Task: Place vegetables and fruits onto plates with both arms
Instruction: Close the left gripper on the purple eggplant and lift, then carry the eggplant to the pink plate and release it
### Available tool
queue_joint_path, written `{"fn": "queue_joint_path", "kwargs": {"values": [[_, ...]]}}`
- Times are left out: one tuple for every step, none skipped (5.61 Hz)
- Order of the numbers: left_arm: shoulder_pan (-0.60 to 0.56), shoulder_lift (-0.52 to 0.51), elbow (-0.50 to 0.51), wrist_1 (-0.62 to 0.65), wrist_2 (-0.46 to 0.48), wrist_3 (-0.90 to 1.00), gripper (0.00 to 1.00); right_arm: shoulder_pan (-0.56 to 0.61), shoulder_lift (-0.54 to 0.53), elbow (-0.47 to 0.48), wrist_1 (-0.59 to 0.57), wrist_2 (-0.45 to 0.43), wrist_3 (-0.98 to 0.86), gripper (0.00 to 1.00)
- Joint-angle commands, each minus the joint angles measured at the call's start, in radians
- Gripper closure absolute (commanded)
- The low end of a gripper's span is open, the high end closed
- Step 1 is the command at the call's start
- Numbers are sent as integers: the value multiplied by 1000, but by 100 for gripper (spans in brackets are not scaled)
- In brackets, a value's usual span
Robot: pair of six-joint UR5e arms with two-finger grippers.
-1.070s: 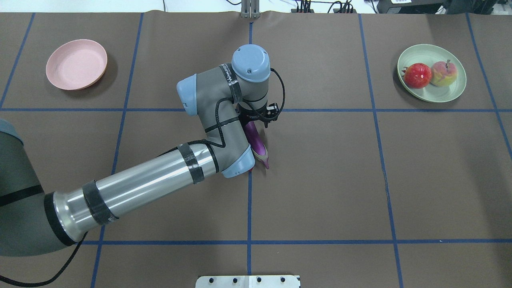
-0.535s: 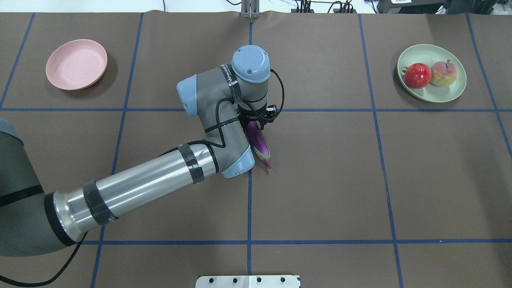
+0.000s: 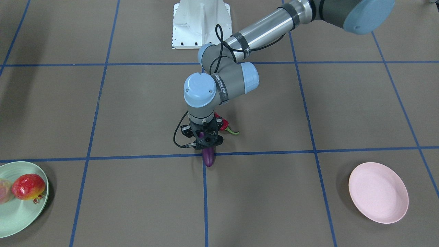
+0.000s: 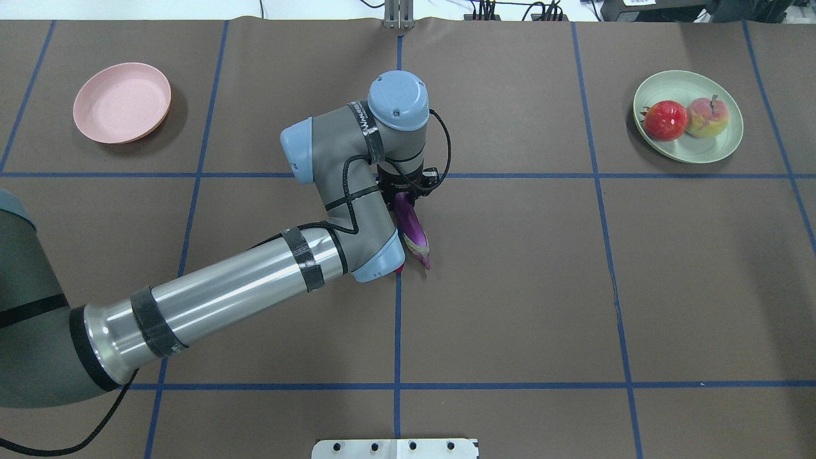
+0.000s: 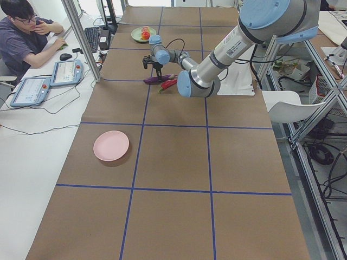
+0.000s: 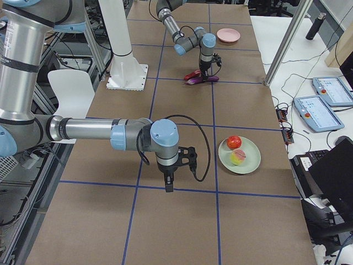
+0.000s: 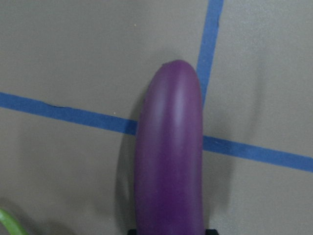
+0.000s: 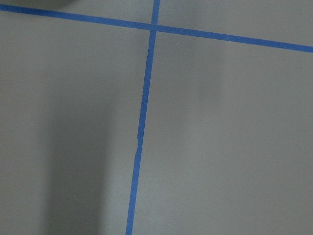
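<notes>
gripping eggplant [image 3: 208, 158] with left gripper [image 3: 205, 139], jaws closed on it; chili pepper [image 3: 224, 125] at its 2 o'clock in front-facing view; right gripper [image 6: 168, 185]: open or closed, cannot tell

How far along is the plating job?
Done: round red-and-yellow pomegranate and pale pink-green peach sit on the pale mint green round plate. In hand: left gripper shut on the long glossy purple eggplant mid-table. Left: eggplant and wrinkled red chili pepper beside it; pale pink round plate holds nothing.
</notes>
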Motion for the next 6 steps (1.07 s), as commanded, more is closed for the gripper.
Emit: {"fn": "queue_joint_path", "kwargs": {"values": [[-25,-2,-19,4,-4,41,100,0,5,0,0,0,1,0],[-77,0,-47,11,-36,115,100,0,3,-2,0,0,0,0],[-152,4,-49,36,-132,249,100,0,3,0,0,0,0,0],[-215,21,-47,42,-150,420,100,0,3,0,0,0,0,0],[-273,67,-44,51,-183,642,100,0,3,-2,0,0,1,0],[-338,125,-42,50,-243,815,100,0,3,-2,0,0,0,0]]}}
